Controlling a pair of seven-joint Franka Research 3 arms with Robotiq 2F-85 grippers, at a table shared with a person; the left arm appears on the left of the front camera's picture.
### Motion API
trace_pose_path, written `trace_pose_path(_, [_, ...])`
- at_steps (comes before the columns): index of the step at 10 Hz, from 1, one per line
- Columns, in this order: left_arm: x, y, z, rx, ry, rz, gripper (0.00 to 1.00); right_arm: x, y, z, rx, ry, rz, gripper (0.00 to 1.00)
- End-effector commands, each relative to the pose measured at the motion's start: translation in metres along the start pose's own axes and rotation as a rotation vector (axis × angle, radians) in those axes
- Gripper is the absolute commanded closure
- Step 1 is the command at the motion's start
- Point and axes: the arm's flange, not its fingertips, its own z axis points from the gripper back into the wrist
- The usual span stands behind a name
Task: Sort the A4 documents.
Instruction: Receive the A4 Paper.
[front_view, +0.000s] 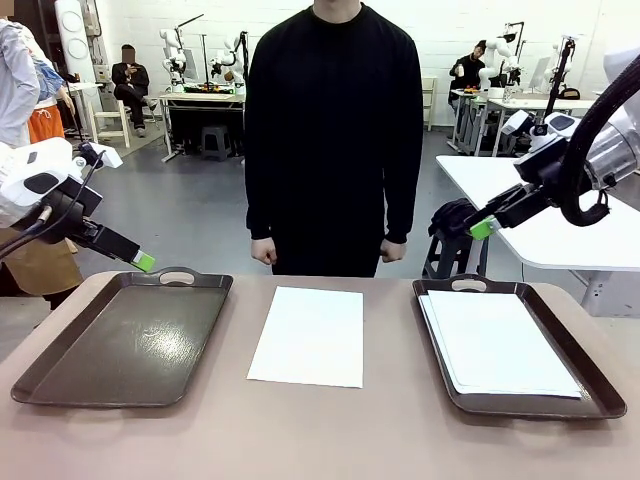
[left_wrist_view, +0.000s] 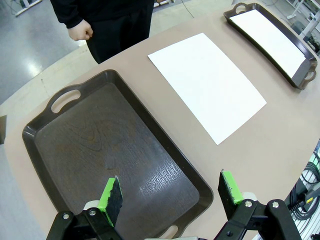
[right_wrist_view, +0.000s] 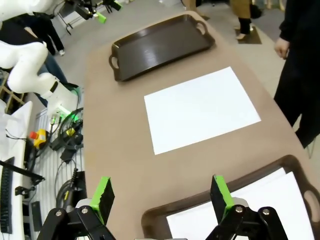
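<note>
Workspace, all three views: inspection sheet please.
Surface: brown tabletop, bare between items.
Job's things: plain white A4 sheet flat at centre; white paper stack in right dark brown handled tray; left dark brown handled tray holds nothing.
Clutter: nothing seen.
Grippers: left gripper open above left tray; right gripper open over right tray's edge.
Cables: black hose on right arm.
Surroundings: person in black top standing opposite.

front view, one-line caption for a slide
Both hands hover open above two trays, one A4 sheet between them.

2 trays, 1 loose sheet, 1 paper stack
</note>
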Motion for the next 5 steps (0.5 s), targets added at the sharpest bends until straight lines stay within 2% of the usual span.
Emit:
trace_pose_path(1, [-0.0008, 0.0023, -0.0006, -0.009, -0.004, 0.002, 0.0, -0.0051, -0.0089, 0.0031, 0.002, 0.003, -0.077, 0.0])
trace_pose_path(5, [-0.0008, 0.0023, -0.0006, -0.009, -0.004, 0.002, 0.0, -0.0136, -0.0105, 0.0066, -0.016, 0.0, -0.119, 0.0])
